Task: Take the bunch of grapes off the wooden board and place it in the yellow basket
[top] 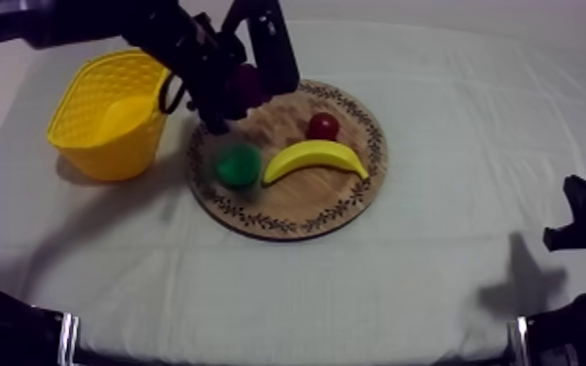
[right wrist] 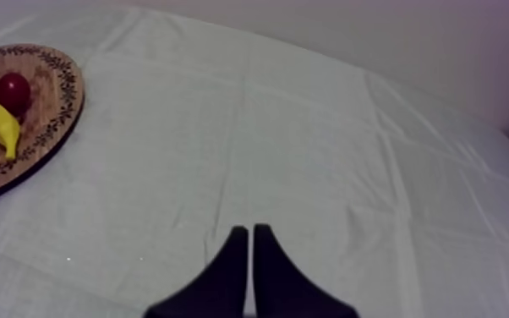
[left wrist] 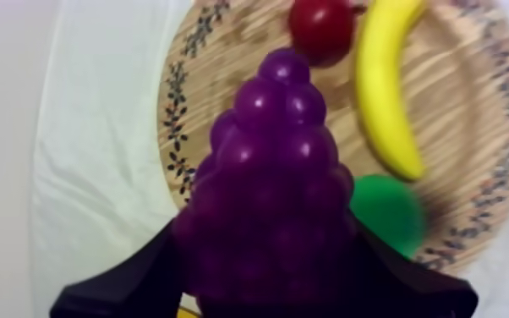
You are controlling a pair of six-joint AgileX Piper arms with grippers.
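Bunch of grapes (left wrist: 275,169) clamped in left gripper (left wrist: 266,258) above wooden board (left wrist: 216,76), right gripper (right wrist: 250,233) closed on nothing

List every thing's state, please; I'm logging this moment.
Grapes: gripped, above the board's rim.
Left jaws: shut on grapes.
Right jaws: shut, empty, over cloth.
Basket: upright beside board, nothing seen inside.
Banana: lying on board.
Small red fruit: on board.
Pear: on board.
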